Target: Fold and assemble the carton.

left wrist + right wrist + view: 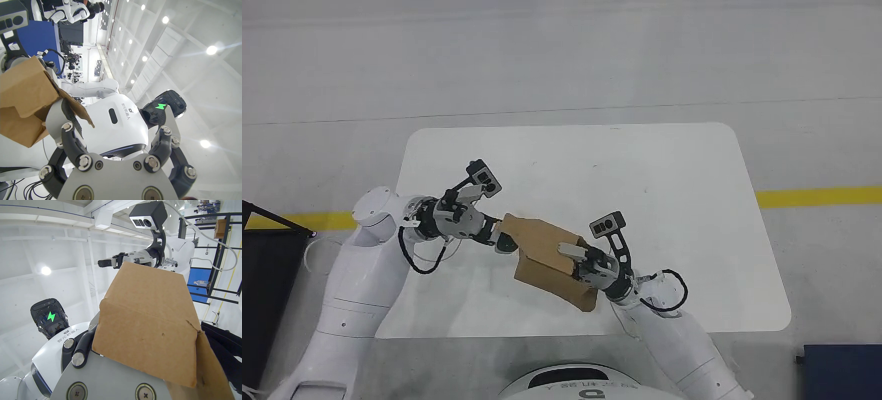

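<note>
White bench [692, 180] on a grey floor [542, 60] with a yellow stripe [822, 196]. We see the brown carton [542, 245] toward the bench's six o'clock edge, between the two arms. The left claw [112, 109] is spread wide at the carton's nine o'clock, with one finger [54, 117] touching a loose flap [79, 108]. The right claw [575, 253] sits at its three o'clock. It is shut on the carton's edge.

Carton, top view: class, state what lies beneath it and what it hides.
Beneath the carton lies the white table. The patch directly below is covered, so anything resting there cannot be seen.
</note>
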Tool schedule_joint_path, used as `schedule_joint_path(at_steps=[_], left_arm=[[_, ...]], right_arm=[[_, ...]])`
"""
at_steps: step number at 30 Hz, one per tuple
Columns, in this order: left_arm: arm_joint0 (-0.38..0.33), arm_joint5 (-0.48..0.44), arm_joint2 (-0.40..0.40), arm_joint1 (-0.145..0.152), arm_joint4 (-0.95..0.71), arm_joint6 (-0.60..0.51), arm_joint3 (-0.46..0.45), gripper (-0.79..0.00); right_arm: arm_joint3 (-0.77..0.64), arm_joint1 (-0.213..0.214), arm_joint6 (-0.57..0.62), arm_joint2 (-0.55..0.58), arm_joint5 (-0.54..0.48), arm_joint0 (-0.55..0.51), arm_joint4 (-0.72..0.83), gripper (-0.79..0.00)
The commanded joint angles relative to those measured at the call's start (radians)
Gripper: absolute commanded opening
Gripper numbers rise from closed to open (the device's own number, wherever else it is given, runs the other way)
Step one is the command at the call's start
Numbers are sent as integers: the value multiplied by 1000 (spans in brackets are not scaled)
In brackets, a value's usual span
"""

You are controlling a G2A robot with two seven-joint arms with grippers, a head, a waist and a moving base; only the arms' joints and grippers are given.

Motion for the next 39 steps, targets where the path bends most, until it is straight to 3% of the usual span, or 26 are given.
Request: schedule_joint_path(at_steps=[1,6,18,33,36,38,39], left_arm=[[5,-3,-23,5,-2,0,-2,0],[10,-8,-48,11,-18,4,16,0],[-7,-20,33,2,-44,-13,54,0],[-10,-34,63,8,-6,-13,35,0],[-14,-37,69,11,35,-2,40,-179],[-19,-48,71,14,65,-5,37,-394],[-20,-52,71,15,81,-8,37,-406]], right_arm=[[-3,1,0,0,1,-1,1,-785],[-11,3,-3,-9,10,1,-7,-785],[-46,10,-21,-24,11,-3,-36,-785],[-43,15,-40,-38,5,3,-39,-785],[-35,15,-43,-41,3,9,-37,-785],[-32,16,-42,-43,3,12,-37,-785],[-31,16,-41,-44,2,13,-37,-785]])
